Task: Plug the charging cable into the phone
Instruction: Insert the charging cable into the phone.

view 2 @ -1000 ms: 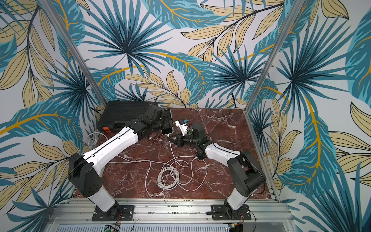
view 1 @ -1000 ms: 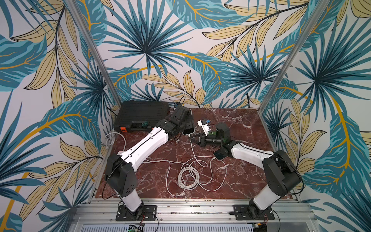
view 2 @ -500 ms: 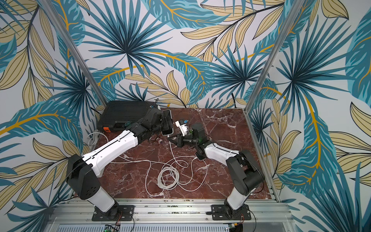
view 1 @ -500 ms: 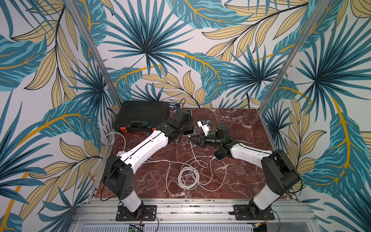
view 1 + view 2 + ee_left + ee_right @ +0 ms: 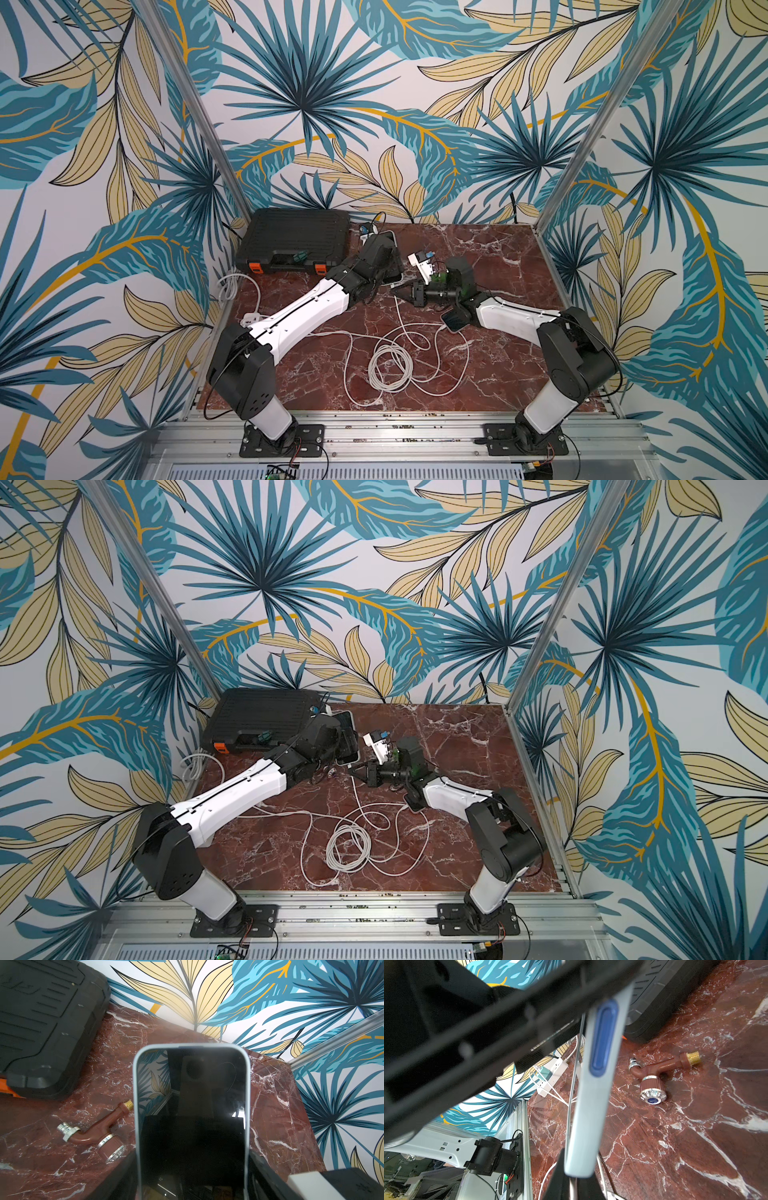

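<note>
Far left at the back of the worktop [image 5: 498, 374] sits a black case [image 5: 297, 239]. Beside it, the left tool [image 5: 380, 270] has its jaws spread wide across the sides of the phone [image 5: 191, 1126], holding it up off the marble. A brown tap fitting [image 5: 93, 1136] lies on the worktop nearby. The right tool [image 5: 397, 289] is pinched tight on the plug end of the charging cable [image 5: 390, 368], tip right at the phone's bottom edge. Looks like the insertion step to me. Can't tell if the plug's seated. Next move probably needs a straight push in line with the port while the left arm braces.
</note>
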Controlling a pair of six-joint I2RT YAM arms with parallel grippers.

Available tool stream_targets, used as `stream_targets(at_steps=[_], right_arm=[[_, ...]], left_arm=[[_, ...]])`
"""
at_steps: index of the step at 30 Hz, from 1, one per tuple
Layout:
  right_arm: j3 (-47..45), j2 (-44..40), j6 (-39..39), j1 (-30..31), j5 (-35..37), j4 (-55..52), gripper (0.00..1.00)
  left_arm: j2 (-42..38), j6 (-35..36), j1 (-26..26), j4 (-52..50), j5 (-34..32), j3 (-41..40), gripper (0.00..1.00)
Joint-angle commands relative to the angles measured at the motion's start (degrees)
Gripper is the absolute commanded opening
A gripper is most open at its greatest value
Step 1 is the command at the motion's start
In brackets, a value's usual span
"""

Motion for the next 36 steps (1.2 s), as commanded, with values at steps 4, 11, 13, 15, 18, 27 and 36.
stream_targets(at_steps=[4, 11, 13, 15, 18, 27, 36], right_arm=[[0.3, -0.3, -1.4, -2.2, 4.7, 11.1, 0.0], [0.8, -0.1, -2.4, -2.6, 3.9, 12.4, 0.0], [1.0, 0.2, -2.4, -2.7, 3.7, 12.6, 0.0], [1.3, 0.4, -2.6, -2.8, 3.3, 12.6, 0.0], [1.5, 0.6, -3.0, -2.9, 3.1, 12.6, 0.0], [2.7, 0.6, -6.2, -3.0, 0.5, 8.8, 0.11], [-5.8, -6.5, -11.7, -3.2, -5.4, 6.2, 0.56]], left_arm=[[-0.3, -1.6, -3.1, -7.2, 5.0, -2.3, 0.24], [1.0, -2.6, -4.0, -7.5, 5.1, -2.7, 0.24], [1.2, -2.8, -4.1, -7.4, 5.1, -3.1, 0.24], [1.2, -2.8, -4.1, -7.5, 5.0, -3.1, 0.24], [1.3, -2.8, -4.0, -7.6, 4.6, -3.1, 0.24], [1.5, -3.5, -3.9, -8.3, 2.1, -1.9, 0.25], [6.5, -3.0, 3.3, -12.9, -1.1, 7.6, 0.31]])
